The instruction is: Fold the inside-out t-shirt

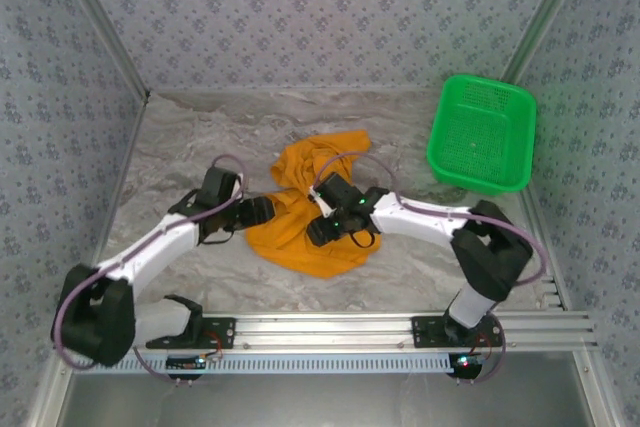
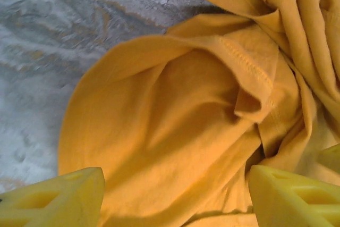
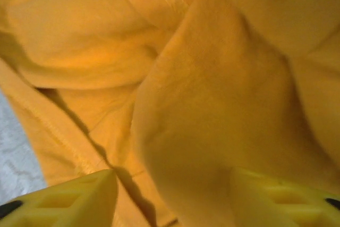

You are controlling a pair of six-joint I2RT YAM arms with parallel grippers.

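1. Grey marbled table [image 1: 180, 147], green mesh basket [image 1: 480, 137] on it.
2. Orange-yellow t-shirt [image 1: 310, 237] crumpled, well left of basket.
3. Left gripper [image 2: 172, 190]: jaws wide apart over shirt, gripping nothing.
4. Right gripper [image 3: 170, 190]: jaws apart, cloth fold bulging between, unpinched.

Middle of the t-shirt [image 1: 300, 252] beneath the right tool [image 1: 322, 229].

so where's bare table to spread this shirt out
Bare table runs along the back wall, from the left wall to the green basket, and in a strip between the t-shirt and the near rail. Crowded: the middle, where the left arm and right arm meet over it.
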